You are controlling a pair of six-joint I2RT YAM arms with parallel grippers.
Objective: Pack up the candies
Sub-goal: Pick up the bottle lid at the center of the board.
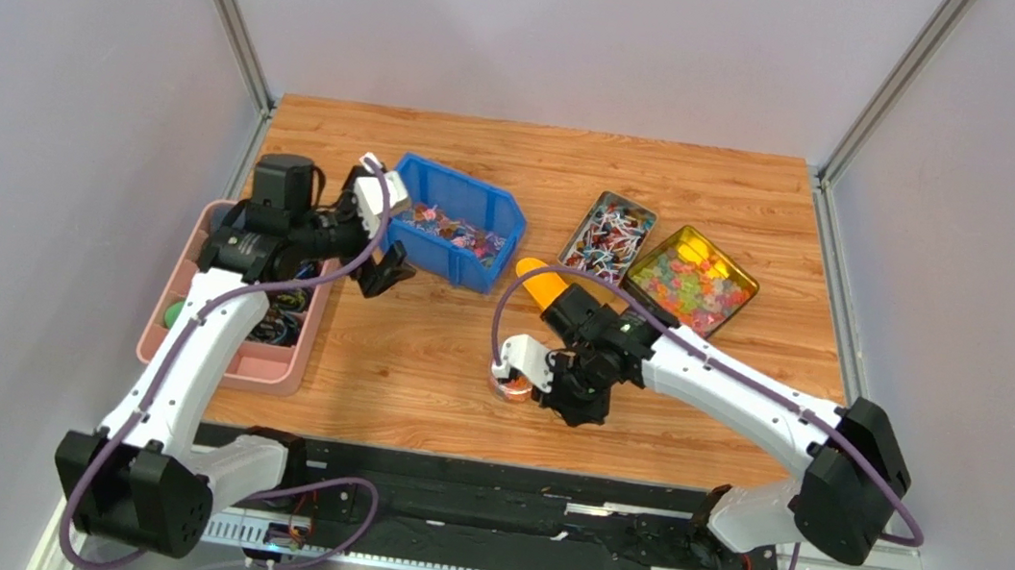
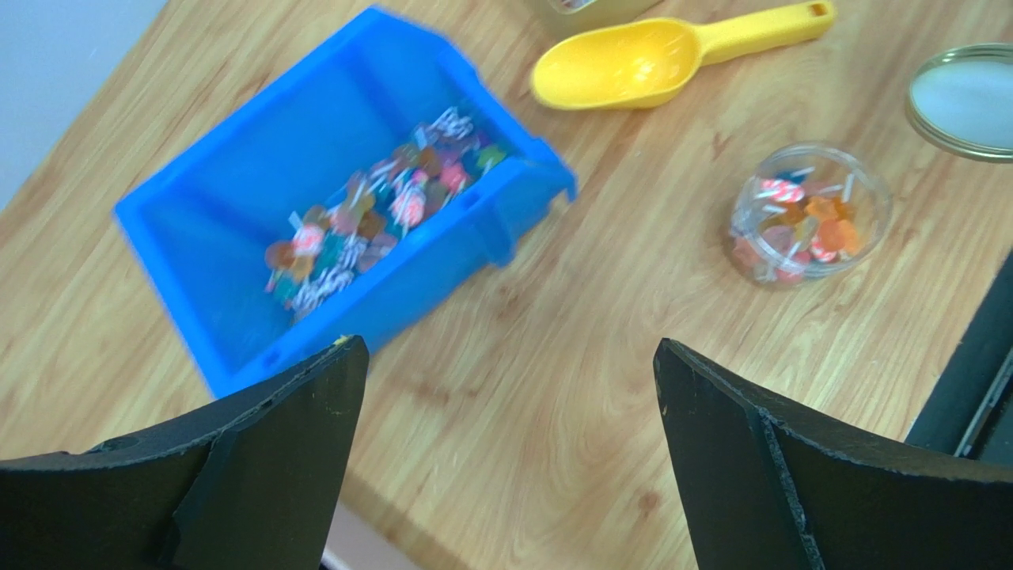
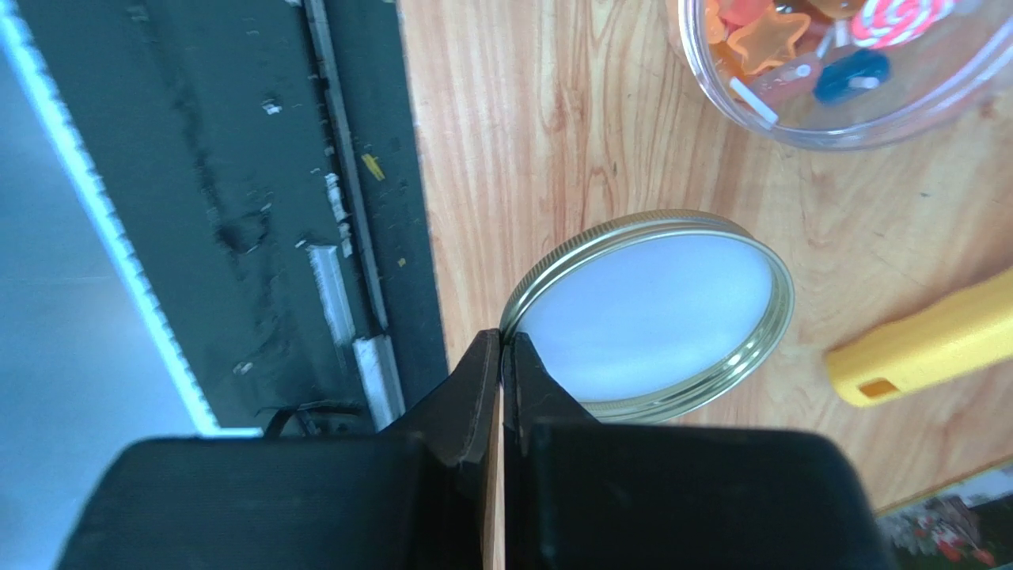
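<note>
Grey walls (image 1: 56, 99) hem the wooden table (image 1: 431, 363); the left gripper (image 2: 505, 356) gapes empty over open wood left of centre, the right gripper (image 3: 502, 347) pinched shut at the rim of the lid (image 3: 648, 315).

Wooden table (image 1: 431, 363), blue bin (image 2: 404, 291), yellow scoop (image 2: 618, 62), gold-rimmed lid (image 3: 648, 311), pink tray (image 1: 270, 369)

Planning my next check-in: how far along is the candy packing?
Done: a few candies are in the jar, and the scoop lies on the table. In hand: the right gripper is pinching the lid by its rim. Left: closing the jar; more candies sit in the bin. The left gripper is open.
</note>
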